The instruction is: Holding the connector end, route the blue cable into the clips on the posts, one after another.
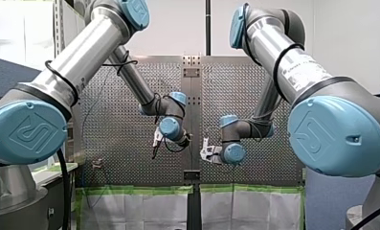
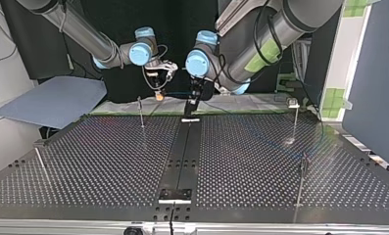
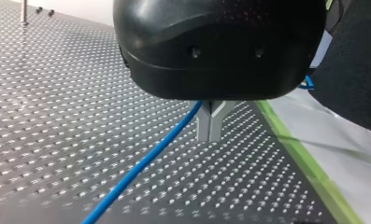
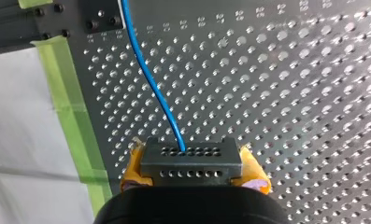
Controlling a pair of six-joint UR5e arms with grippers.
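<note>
While my right gripper (image 4: 191,163) is clamped on the connector (image 4: 191,154), yellow pads (image 4: 132,170) pressing on either side of the grey block, the blue cable (image 4: 154,88) leaves the block's face & runs ahead over the perforated table (image 4: 290,93) toward the dark strip at its centre. The jaws are only as wide as the block, w/ nothing else in them.

My left gripper (image 3: 210,133) has a black body & metal fingers (image 3: 203,126), closed w/ tips meeting. The cable comes out at the fork just above the tips, on one side, then slopes down to the table. It hangs from the fingers there; can't tell how tightly it's nipped.

Top view: both grippers sit close together over the table's far edge, by the dark centre strip (image 2: 184,152), each clear of the surface. Four thin posts (image 2: 141,112) stand well apart:
- one just beside the right gripper
- one at far right
- one nearer the camera at right
- one leaning at near left

The clips on top are too small to read. A faint blue line lies on the table btw the centre strip & the far-right post; the rest of the cable isn't traceable.
</note>
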